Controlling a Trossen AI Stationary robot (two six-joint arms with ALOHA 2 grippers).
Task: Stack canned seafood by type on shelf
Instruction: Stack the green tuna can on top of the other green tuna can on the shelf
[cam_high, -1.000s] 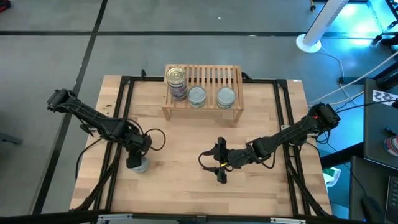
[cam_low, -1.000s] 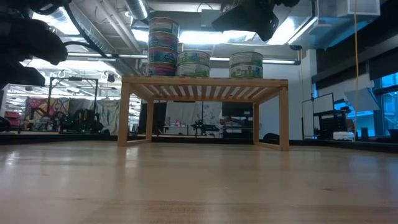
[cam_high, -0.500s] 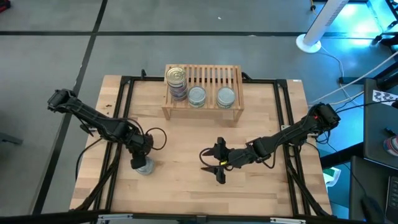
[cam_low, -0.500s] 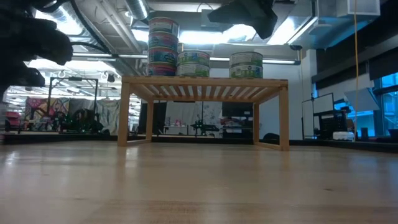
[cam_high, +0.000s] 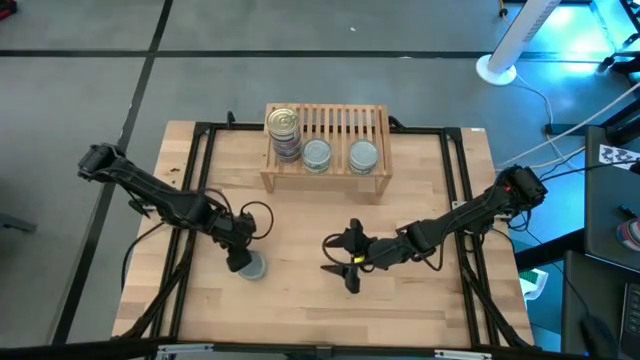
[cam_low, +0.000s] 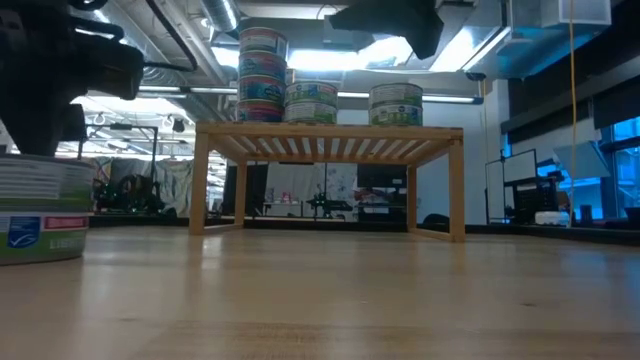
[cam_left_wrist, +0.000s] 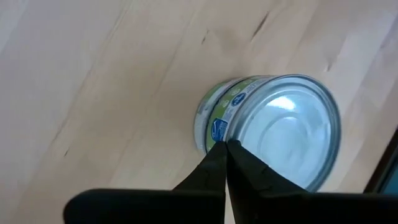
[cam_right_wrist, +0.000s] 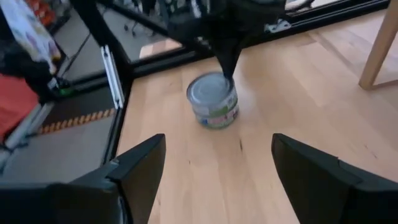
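A loose stack of two tins of canned seafood (cam_high: 251, 267), silver lids and green-white labels, stands upright on the table left of centre; it also shows in the low view (cam_low: 40, 210). My left gripper (cam_high: 238, 258) is shut, its tips at the upper tin's left side. My right gripper (cam_high: 345, 262) hovers open over the table's middle, its fingers (cam_right_wrist: 138, 167) pointing toward the tins (cam_right_wrist: 213, 101). The shelf (cam_high: 325, 150) stands at the far middle. On its slats rest a stack of blue-red tins (cam_high: 284, 130) and two green-labelled piles (cam_high: 316, 155) (cam_high: 363, 155). My left gripper sets its shut fingertips (cam_left_wrist: 224, 152) against the upper tin's side wall just under the top rim (cam_left_wrist: 217, 132), on the side facing the table's left. The fingers slant down from above and from the left. The upper tin stands upright with its base on the lower tin.
A black frame (cam_high: 200, 200) runs along the table's left, far and right sides. Bare wood (cam_high: 300, 220) lies between the loose tins and the shelf. Cables trail from both arms.
My left gripper has moved toward the table's right edge, and its wrist has turned. The loose tins have slid along the table the same way, still upright, and have come into the low view at its left edge.
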